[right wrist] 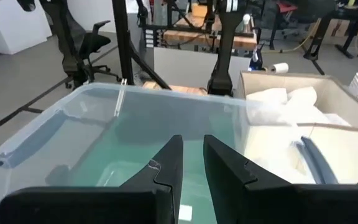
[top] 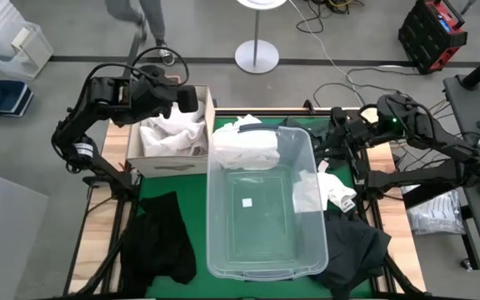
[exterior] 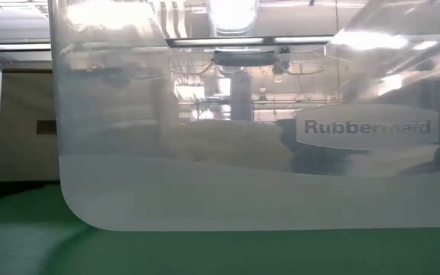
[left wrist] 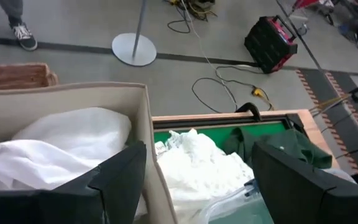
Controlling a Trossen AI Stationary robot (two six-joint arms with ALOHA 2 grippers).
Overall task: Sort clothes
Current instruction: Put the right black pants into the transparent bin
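White clothes (top: 172,133) lie piled in the beige cardboard box (top: 169,162) at the far left. Another white garment (top: 244,148) lies behind the clear plastic tub (top: 261,208). A black garment (top: 161,242) lies near left, a dark one (top: 352,250) near right, and a small white one (top: 336,192) right of the tub. A dark green garment (left wrist: 278,140) lies behind the tub. My left gripper (top: 192,98) hangs open over the box's right wall (left wrist: 197,149). My right gripper (top: 338,133) is shut and bare beyond the tub's far right corner (right wrist: 192,142).
The tub's wall (exterior: 243,153) fills the low view. Beyond the far edge of the table stand a lamp base (top: 257,57) and a person's legs (top: 140,21). A red toolbox (top: 432,33) and cables lie on the floor at far right.
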